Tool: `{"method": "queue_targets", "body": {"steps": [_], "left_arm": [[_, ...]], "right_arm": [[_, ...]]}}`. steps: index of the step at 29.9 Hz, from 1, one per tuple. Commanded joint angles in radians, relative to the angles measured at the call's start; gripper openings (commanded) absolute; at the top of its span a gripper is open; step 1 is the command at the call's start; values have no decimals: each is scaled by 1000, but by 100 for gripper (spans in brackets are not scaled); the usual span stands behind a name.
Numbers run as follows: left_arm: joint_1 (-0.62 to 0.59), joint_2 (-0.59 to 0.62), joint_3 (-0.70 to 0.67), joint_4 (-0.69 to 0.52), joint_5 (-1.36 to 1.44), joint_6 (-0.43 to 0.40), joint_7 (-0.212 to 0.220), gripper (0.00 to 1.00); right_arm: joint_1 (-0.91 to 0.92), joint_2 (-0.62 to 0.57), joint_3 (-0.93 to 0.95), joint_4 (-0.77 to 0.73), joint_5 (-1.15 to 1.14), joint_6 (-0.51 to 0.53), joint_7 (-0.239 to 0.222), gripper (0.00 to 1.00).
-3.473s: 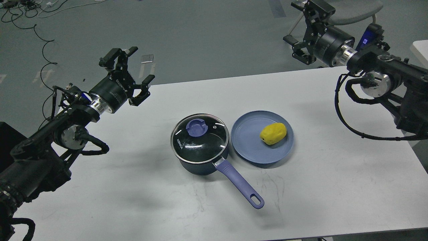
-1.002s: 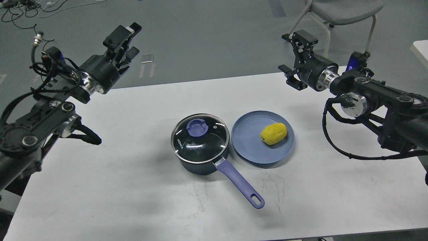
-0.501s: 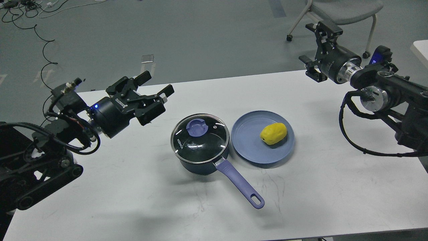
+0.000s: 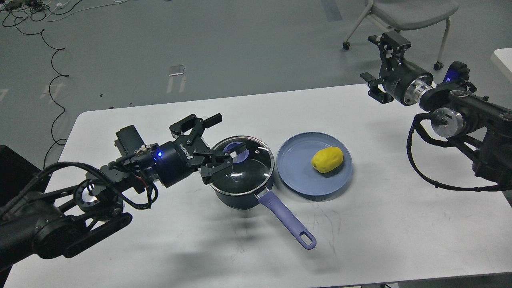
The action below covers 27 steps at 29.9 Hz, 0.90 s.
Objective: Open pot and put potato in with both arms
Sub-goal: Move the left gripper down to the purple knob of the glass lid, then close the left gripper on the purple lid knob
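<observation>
A dark blue pot [image 4: 240, 196] with a purple handle [image 4: 288, 220] stands mid-table. Its glass lid [image 4: 244, 172] with a purple knob [image 4: 235, 151] is on it. A yellow potato [image 4: 327, 159] lies on a blue plate [image 4: 298, 170] just right of the pot. My left gripper [image 4: 230, 133] is open at the lid's left rim, its lower finger over the knob and its upper finger beyond the lid. I cannot tell whether it touches the lid. My right gripper [image 4: 378, 66] is open and empty, high above the table's far right edge.
The white table [image 4: 160, 248] carries only the pot and plate. A grey chair [image 4: 408, 12] stands behind the right arm. Cables [image 4: 52, 60] lie on the floor at far left.
</observation>
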Motion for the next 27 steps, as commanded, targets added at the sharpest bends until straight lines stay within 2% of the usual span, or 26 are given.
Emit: {"method": "queue_targets", "body": {"steps": [1,7,19,23,27], "left_arm": [[1,-40,21,68,1,-1,0,97],[2,-57,30,103,1,-1,-19,97],[25,-69,30,109,18,3,-22,97],[25,-108,30,178,82,9,-23,97],[37,-117,30,187,93,9,-23,98]], "right_arm": [[5,2,-1,-1,0,-5,0,100],[6,1,-4,-5,-2,-5,0,100],[0,2,-8,-12,-2,-4,-6,100],[0,2,-8,-12,-2,-4,-8,100],[3,2,-10,-12,-2,-4,-9,100]]}}
